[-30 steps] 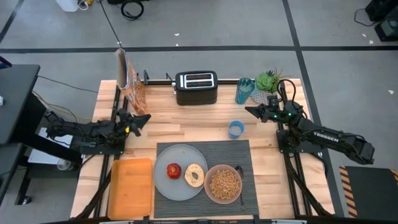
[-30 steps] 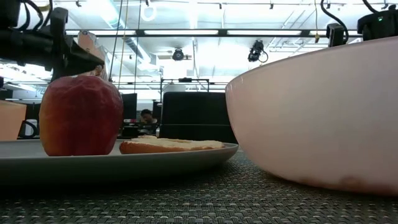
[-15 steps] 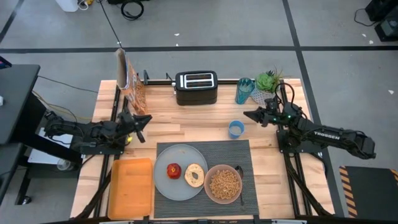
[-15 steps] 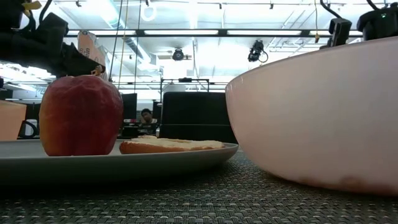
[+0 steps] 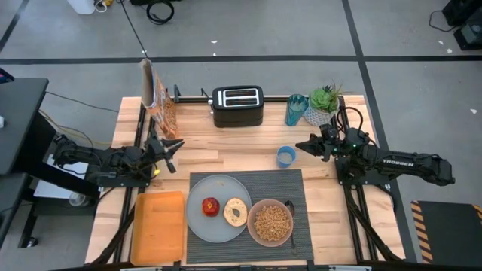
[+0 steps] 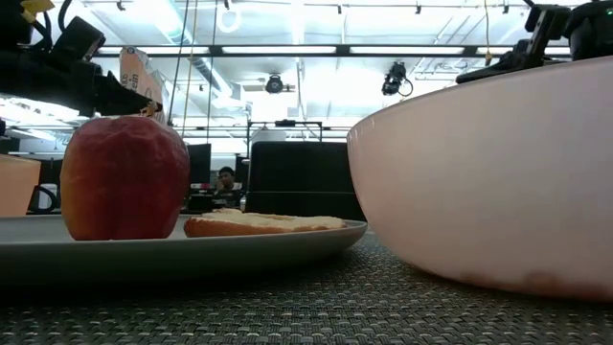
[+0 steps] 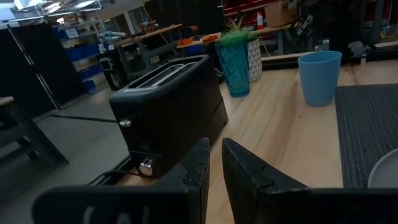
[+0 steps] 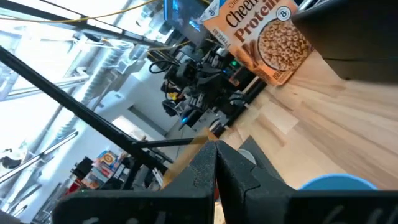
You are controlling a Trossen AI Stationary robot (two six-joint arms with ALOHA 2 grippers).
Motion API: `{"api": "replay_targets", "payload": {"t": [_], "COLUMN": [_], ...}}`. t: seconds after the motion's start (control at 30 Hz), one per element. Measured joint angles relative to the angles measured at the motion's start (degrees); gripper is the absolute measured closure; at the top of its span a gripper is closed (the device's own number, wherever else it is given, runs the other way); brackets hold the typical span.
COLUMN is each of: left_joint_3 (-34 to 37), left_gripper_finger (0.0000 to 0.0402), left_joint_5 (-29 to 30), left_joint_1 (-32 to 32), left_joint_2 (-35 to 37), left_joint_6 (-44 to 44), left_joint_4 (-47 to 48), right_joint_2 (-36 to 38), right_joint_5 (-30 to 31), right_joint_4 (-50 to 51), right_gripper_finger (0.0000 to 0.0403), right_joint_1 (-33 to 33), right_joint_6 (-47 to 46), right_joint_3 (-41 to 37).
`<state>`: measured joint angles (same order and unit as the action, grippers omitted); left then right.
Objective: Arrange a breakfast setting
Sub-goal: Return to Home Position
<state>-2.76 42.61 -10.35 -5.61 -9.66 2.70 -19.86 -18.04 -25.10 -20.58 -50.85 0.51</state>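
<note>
The dark ribbed mat (image 5: 297,184) lies at the table's near middle. On it rests the pale blue-grey plate (image 5: 199,222), carrying the red apple (image 5: 211,205) and the bagel (image 5: 236,211). Beside the plate stands the pink bowl (image 5: 271,222) of brown cereal, with the dark spoon (image 5: 290,212) at its right. My left gripper (image 5: 175,143) hovers shut and level over the bare wood left of the mat, holding nothing; the left wrist view shows only a thin slit at its tips (image 7: 216,146). My right gripper (image 5: 299,145) is shut and empty, next to the blue cup (image 5: 285,156).
A black toaster (image 5: 237,105) stands at the far middle, with a cereal box (image 5: 158,98) at far left. A teal glass (image 5: 295,109) and a potted plant (image 5: 324,99) sit at far right. An orange tray (image 5: 158,226) lies left of the plate.
My left gripper has rolled about its own pointing line without shifting place. My right gripper has swung a little toward the table's near edge, closer to the blue cup. Both have stayed shut. Plate, bowl, apple and bagel have not moved.
</note>
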Motion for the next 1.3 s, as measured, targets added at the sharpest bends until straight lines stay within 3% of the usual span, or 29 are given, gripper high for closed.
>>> {"api": "replay_targets", "payload": {"t": [1.3], "left_joint_3": [0.17], "left_gripper_finger": [0.0352], "left_joint_5": [-0.04], "left_joint_1": [0.00], "left_joint_2": [-0.02], "left_joint_6": [0.03], "left_joint_4": [-3.35], "right_joint_2": [0.02], "right_joint_5": [-0.02], "right_joint_4": [-0.09], "right_gripper_finger": [0.0387], "right_joint_1": [0.00], "right_joint_6": [0.00], "right_joint_3": [0.00]}}
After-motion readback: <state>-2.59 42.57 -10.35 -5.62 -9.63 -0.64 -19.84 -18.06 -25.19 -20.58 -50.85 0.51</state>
